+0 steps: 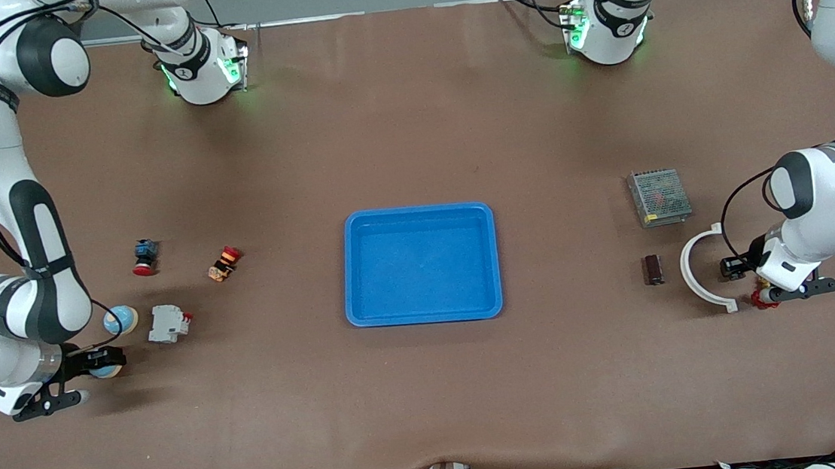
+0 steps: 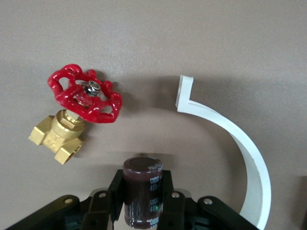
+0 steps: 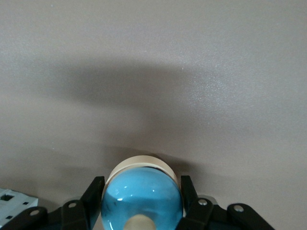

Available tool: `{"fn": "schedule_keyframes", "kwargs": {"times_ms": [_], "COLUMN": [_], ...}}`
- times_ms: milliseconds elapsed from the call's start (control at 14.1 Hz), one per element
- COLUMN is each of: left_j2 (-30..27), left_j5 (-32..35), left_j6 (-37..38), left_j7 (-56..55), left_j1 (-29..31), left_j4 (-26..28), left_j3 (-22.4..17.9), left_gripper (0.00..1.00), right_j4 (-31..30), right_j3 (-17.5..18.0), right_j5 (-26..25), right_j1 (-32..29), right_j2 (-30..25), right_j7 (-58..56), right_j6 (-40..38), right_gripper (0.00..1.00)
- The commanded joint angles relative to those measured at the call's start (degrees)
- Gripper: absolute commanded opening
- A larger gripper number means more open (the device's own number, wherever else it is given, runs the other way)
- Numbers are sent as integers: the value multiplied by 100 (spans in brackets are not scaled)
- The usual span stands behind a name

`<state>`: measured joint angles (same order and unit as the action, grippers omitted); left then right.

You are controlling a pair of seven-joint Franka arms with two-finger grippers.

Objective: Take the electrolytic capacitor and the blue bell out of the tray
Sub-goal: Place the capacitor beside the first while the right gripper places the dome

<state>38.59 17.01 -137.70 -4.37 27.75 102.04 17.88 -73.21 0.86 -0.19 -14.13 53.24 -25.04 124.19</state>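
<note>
Right now my left gripper [image 2: 142,203] is clenched on the capacitor [image 2: 142,191], a dark maroon cylinder held upright between my fingers, low over the table [image 1: 432,399] near the edge at the left arm's end. Just beside it sits a brass valve with a red handwheel [image 2: 79,112], and a curved white bracket [image 1: 699,270] arcs next to that, with a small dark block [image 1: 652,269] and a metal power supply [image 1: 658,197] toward the middle of the table from it. My right gripper [image 3: 141,211] is grasping the bell [image 3: 142,201], a shiny blue dome on a cream base, low over the table close to the edge at the right arm's end. A second blue dome [image 1: 120,319] and a white breaker [image 1: 167,323] lie near it. At the table's centre rests the blue tray [image 1: 350,271].
</note>
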Motion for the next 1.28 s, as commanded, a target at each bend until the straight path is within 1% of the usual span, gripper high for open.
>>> {"fn": "schedule_keyframes", "kwargs": {"times_ms": [0,71,142,496,567,638,709,780,1063,1205], "left_j2": [-36,-54,-71,-238,-291,-335,-361,-448,-703,-879], "left_j5": [171,171,171,162,162,162,162,162,110,83], "left_j6": [-73,-64,-47,15,93,138,147,173,752,998], "left_j7": [-99,-99,-99,-64,-56,-47,-55,-55,-38,-38], "left_j1": [64,64,64,73,108,117,117,117,108,108], "left_j4": [9,9,0,-26,-26,-26,-26,-26,-202,-272], "left_j3": [58,58,58,67,67,67,67,67,119,155], "left_gripper": [76,95,100,100,100,100,100,100,100,100], "right_j4": [175,175,175,167,167,175,175,184,202,472], "right_j3": [99,99,108,108,108,108,125,125,152,161], "right_j5": [37,37,45,54,54,54,89,98,107,107], "right_j1": [-107,-107,-107,-107,-107,-99,-116,-125,-125,-90], "right_j2": [160,186,204,257,257,257,257,239,117,73], "right_j7": [-80,-80,-80,-72,-71,-63,-63,-71,-63,-36], "right_j6": [105,123,132,255,273,273,273,264,54,-427], "right_gripper": [0,0,0,0,4,69,100,100,100,100]}}
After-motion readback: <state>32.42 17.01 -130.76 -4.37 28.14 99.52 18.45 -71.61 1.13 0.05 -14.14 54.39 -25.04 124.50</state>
